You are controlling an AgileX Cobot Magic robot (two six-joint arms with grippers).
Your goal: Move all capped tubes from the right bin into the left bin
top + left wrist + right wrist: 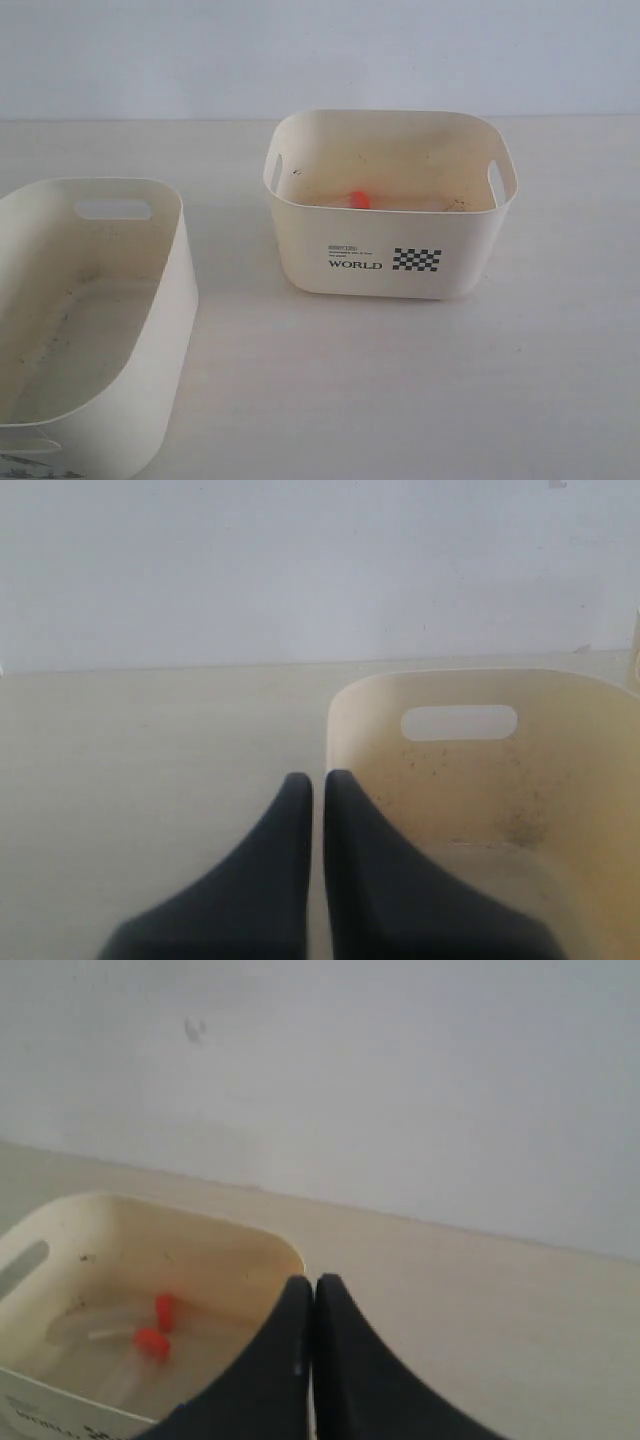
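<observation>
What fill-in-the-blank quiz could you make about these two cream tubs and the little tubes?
The cream rounded plastic bin with the checkered patch carries the printed word ___.
The right wrist view shows ___ orange-red tube caps inside it.
In the exterior view, the larger plain cream plastic bin stands to its ___.
Both pairs of black jaws are ___.
Missing words: WORLD; two; left; shut.

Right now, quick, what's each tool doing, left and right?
Left tool: closed, holding nothing.
Right tool: closed, holding nothing.
</observation>
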